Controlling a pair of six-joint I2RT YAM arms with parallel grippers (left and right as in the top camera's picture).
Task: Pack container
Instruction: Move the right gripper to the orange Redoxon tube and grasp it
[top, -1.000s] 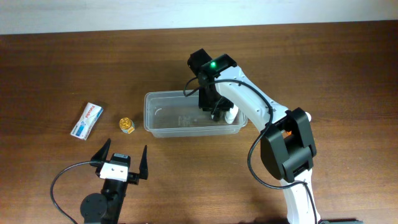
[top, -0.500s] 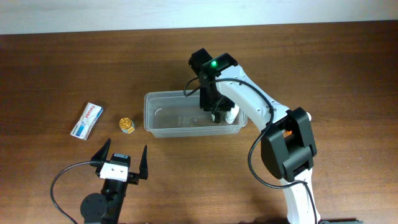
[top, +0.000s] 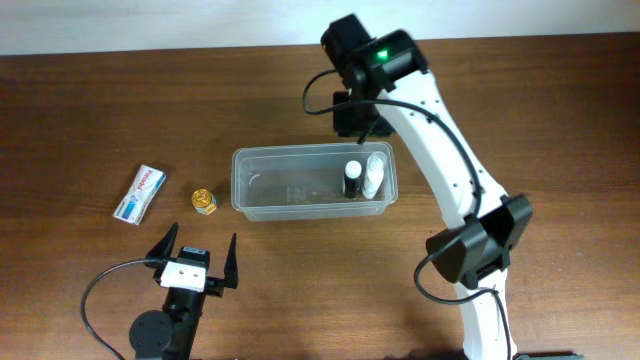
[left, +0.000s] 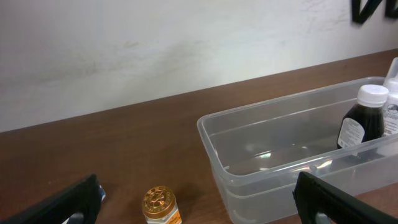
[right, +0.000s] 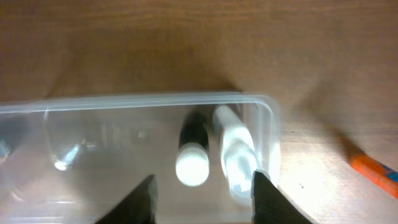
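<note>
The clear plastic container (top: 300, 190) lies mid-table. A dark bottle with a white cap (top: 352, 178) and a white bottle (top: 376, 171) stand side by side in its right end. My right gripper (top: 355, 118) is open and empty, raised above the container's far right rim. In the right wrist view the container (right: 93, 118) and both bottles, dark (right: 193, 163) and white (right: 236, 152), show below the open fingers (right: 205, 202). My left gripper (top: 196, 262) is open and empty at the front left. In the left wrist view it (left: 199, 211) faces the container (left: 249, 162).
A small gold-capped jar (top: 205, 201) stands just left of the container; it also shows in the left wrist view (left: 160, 205). A white box with blue and red print (top: 140, 192) lies further left. An orange object (right: 373, 169) lies on the table right of the container.
My right gripper has let go of the dark bottle and risen out of the container toward the far side. The bottle now stands beside the white one. The left arm has not moved.
</note>
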